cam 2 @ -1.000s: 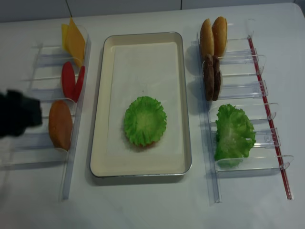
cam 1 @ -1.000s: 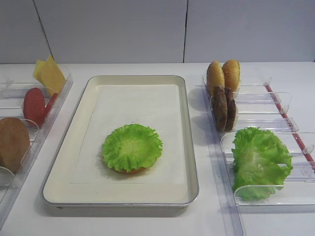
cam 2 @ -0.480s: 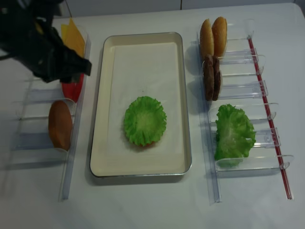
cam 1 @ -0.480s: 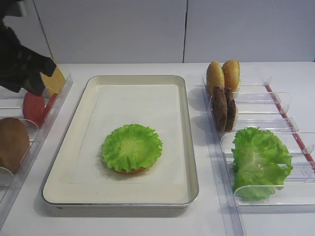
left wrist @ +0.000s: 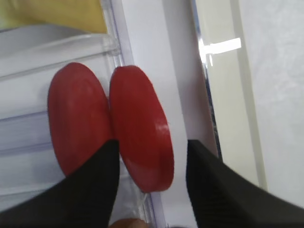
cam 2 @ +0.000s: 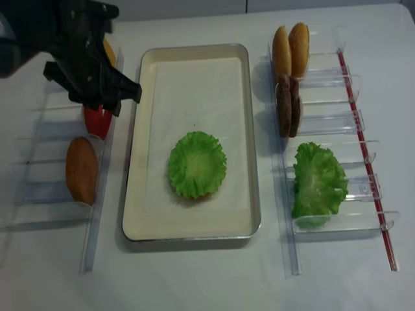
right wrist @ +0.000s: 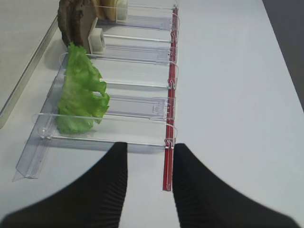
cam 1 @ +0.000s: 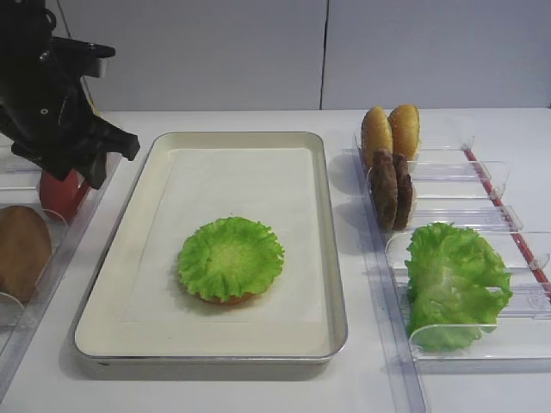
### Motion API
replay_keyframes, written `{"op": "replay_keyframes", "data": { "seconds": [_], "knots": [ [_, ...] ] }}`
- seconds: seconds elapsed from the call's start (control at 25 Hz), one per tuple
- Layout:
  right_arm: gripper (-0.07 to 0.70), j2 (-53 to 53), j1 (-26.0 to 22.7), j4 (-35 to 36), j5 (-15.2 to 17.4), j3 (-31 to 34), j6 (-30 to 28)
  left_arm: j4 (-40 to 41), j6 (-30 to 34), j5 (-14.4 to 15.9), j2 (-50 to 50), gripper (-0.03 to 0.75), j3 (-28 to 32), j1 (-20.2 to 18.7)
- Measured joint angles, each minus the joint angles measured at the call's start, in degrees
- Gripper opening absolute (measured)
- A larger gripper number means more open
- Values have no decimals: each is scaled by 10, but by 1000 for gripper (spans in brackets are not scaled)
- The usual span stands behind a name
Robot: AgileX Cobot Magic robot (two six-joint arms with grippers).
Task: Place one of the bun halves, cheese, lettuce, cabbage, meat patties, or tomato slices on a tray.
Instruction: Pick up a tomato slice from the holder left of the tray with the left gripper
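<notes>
Two red tomato slices stand on edge in the clear left bin, side by side and touching: the right slice and the left slice. My left gripper hangs open over them, its fingers either side of the right slice, with the left finger covering the lower part of the left slice. The cream tray lies in the middle and holds a lettuce leaf on top of a bun half. My right gripper is open and empty above the table, at the near end of the right bin.
The right bins hold two bun halves, two meat patties and a lettuce leaf. In the left bin are yellow cheese behind the tomatoes and a bun half in front. A red strip edges the right bin.
The left arm has swung in from the left edge and come over the tomato compartment. Tray, lettuce and the right-hand bins are unchanged.
</notes>
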Motion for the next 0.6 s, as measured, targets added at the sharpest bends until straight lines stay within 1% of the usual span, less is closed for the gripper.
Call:
{"op": "replay_keyframes", "data": {
  "seconds": [0.2, 0.32, 0.4, 0.48, 0.6],
  "knots": [
    [283, 0, 0, 0, 0, 0, 0, 1, -1, -1, 22, 301, -12, 0],
    [283, 0, 0, 0, 0, 0, 0, 8, 0, -1, 31, 281, -12, 0],
    [283, 0, 0, 0, 0, 0, 0, 15, 0, -1, 36, 246, -12, 0],
    [283, 0, 0, 0, 0, 0, 1, 17, 0, -1, 38, 194, -12, 0],
    [283, 0, 0, 0, 0, 0, 3, 27, 1, 10, 39, 82, -20, 0]
  ]
}}
